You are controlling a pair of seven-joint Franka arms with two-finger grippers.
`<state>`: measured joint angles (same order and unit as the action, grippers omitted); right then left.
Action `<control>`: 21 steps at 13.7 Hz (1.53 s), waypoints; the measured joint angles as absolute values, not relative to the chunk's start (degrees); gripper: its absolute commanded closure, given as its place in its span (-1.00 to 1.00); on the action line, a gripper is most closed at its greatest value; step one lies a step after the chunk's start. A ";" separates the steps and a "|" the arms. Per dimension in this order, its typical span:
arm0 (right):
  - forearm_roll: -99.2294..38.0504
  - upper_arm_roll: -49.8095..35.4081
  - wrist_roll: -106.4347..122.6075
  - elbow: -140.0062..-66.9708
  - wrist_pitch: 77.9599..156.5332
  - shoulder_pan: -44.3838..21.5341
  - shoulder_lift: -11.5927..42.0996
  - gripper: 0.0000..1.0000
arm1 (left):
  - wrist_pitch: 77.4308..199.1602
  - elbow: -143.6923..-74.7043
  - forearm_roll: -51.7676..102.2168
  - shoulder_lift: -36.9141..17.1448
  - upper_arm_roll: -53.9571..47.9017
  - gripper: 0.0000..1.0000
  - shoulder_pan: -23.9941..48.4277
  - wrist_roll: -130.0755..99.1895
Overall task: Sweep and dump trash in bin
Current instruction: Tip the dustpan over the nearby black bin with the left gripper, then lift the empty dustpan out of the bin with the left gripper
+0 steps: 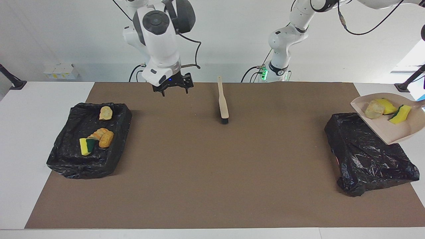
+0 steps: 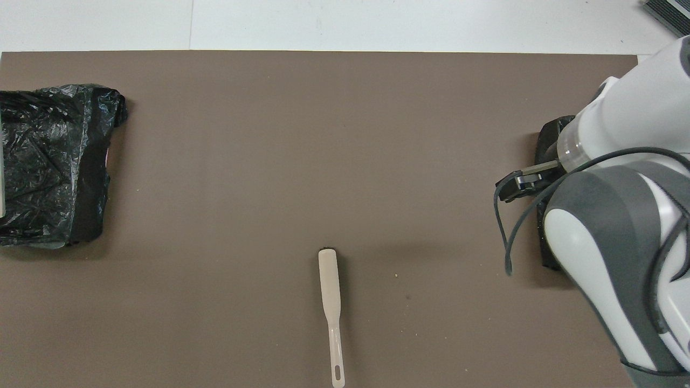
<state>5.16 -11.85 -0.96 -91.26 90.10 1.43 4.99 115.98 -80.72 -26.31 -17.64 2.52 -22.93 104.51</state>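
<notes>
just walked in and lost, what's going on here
It's a sweep-and-dump cleanup. The left arm holds the dustpan raised over the black-lined bin at its end of the table, with three scraps still in it; its gripper is out of view. The right gripper hangs open and empty above the mat. The brush lies on the mat. The other bin already holds four scraps.

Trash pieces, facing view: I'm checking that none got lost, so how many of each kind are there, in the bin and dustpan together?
Sponge pieces: 3
Bread-like lumps: 4
Total: 7
</notes>
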 measured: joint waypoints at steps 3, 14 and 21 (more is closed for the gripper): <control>5.75 -10.98 -0.13 -91.01 90.46 4.21 4.97 -1.00 | 116.35 -81.45 -33.71 -18.51 2.00 1.00 -21.18 97.30; -0.60 -7.74 -0.91 -90.83 90.40 9.24 1.32 -1.00 | 115.62 -86.49 -59.91 -17.08 2.01 1.00 -15.52 86.02; -0.85 -8.03 -0.93 -91.47 90.49 9.27 0.71 -1.00 | 110.71 -87.93 -68.43 -13.93 1.94 1.00 -12.31 75.50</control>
<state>-0.85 -8.03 -0.93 -91.47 90.49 9.27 0.71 110.71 -87.93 -68.43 -13.93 1.94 -12.31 75.50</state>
